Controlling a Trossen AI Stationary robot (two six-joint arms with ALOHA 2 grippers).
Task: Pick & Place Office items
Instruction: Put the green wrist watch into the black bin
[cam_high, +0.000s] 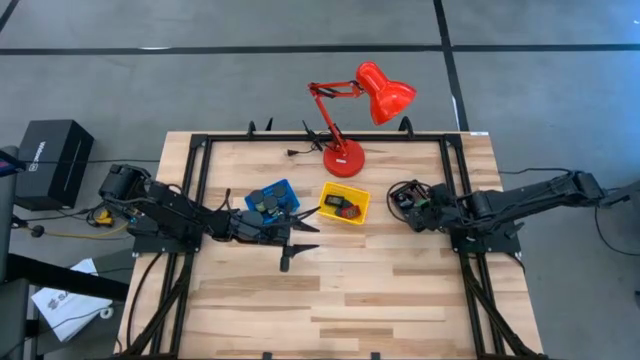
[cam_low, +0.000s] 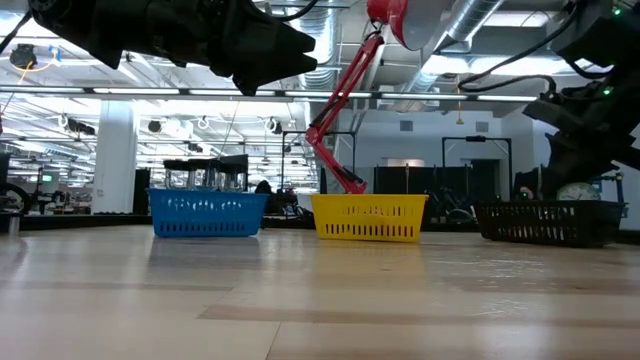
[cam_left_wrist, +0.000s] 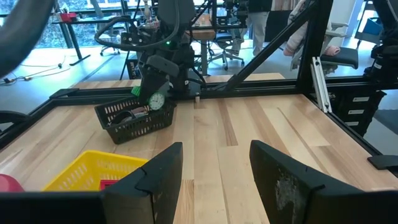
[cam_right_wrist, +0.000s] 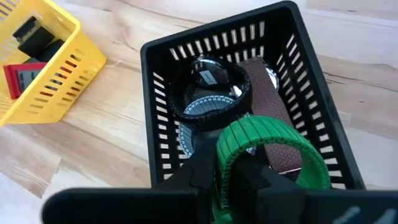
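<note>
My right hand pinches a green ring above the black basket, several pieces left there; my left hand hangs wide, empty.

no readable text, labels or numbers anywhere

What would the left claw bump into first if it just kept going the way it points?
Probably nothing on the table: in its own camera, the left claw faces bare wood, with the black basket off to one side. The first thing ahead looks like the black frame rail at the far edge, though depth is hard to judge.
</note>
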